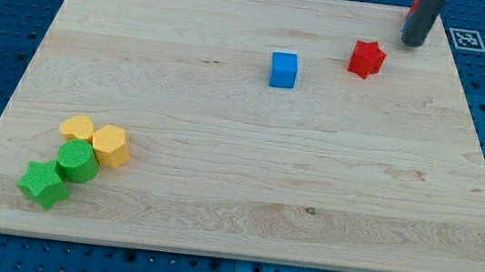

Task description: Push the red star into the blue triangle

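Observation:
The red star (367,59) lies on the wooden board near the view's top right. A blue block (283,69) lies to its left, a short gap apart; it looks like a cube from here, and I see no blue triangle. My tip (412,42) is at the view's top right, just up and right of the red star, not touching it. The rod runs up out of the view.
A cluster sits at the view's bottom left: a yellow heart-like block (78,128), a yellow hexagon block (110,145), a green round block (77,161) and a green star (43,184). The wooden board (235,199) rests on a blue pegboard table. A marker tag (465,38) sits beyond the top right edge.

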Motion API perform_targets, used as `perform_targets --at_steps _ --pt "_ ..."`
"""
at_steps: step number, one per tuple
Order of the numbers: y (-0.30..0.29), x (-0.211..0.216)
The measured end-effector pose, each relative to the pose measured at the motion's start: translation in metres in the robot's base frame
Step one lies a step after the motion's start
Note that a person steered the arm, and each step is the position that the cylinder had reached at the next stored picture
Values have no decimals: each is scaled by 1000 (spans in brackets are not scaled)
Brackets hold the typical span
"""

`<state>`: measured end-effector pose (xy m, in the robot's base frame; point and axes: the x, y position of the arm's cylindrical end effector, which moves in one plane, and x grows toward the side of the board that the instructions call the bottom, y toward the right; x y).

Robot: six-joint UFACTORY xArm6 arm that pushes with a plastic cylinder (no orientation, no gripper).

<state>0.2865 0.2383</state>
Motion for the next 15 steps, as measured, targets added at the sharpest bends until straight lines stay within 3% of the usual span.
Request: perform_targets --at_steps 2,3,4,6,9,13,14,15 --pt "-49 61" --pt "-103 76" --pt "-123 74" --pt "-100 22" --pt "-56 -24" --pt "-45 -37" --pt "-54 -9" --pt "-62 57"
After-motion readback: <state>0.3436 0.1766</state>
